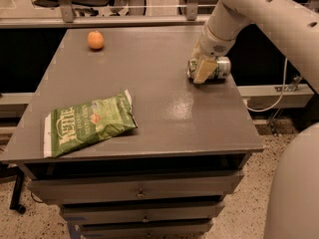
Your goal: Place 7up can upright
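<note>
The 7up can (221,67) lies on its side near the right edge of the grey table (164,108), its silver top pointing right. My gripper (202,71) reaches down from the white arm (259,9) and sits right at the can's left end, covering part of it. Whether the gripper holds the can does not show.
A green chip bag (87,124) lies flat at the front left of the table. An orange (95,40) sits at the back left. The table has drawers below its top, and a railing runs behind it. The table's right edge is just beyond the can.
</note>
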### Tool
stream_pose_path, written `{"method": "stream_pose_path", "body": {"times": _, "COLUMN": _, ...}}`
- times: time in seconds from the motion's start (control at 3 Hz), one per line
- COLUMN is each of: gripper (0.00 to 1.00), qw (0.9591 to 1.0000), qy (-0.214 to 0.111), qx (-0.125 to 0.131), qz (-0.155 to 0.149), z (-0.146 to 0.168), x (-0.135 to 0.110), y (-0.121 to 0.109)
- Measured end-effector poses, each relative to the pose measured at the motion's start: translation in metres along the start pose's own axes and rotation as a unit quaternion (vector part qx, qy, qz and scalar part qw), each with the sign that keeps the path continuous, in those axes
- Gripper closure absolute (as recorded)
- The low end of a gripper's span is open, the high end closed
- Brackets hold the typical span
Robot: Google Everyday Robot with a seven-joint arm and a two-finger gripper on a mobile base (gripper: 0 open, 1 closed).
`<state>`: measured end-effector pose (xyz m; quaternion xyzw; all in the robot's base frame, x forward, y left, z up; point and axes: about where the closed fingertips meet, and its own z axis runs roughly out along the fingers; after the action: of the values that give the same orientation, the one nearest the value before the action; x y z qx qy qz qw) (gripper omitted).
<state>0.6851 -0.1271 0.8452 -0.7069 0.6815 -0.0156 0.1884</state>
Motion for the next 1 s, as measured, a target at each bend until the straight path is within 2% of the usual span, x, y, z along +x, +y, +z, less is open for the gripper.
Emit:
{"method": "stream_pose_path", "body": {"times": 0.67, "gripper": 0.87, "qw": 0.9999, "qy": -0.008, "qx": -0.012, "qz": -0.008, "z": -0.008, "x": -0.001, "y": 0.006}}
{"method": "stream_pose_path", "body": {"times": 1.0, "gripper": 1.0, "qw": 0.9983, "qy": -0.056, "qx": -0.014, "qz": 0.002, "z": -0.029, "x": -0.019, "y": 0.003}}
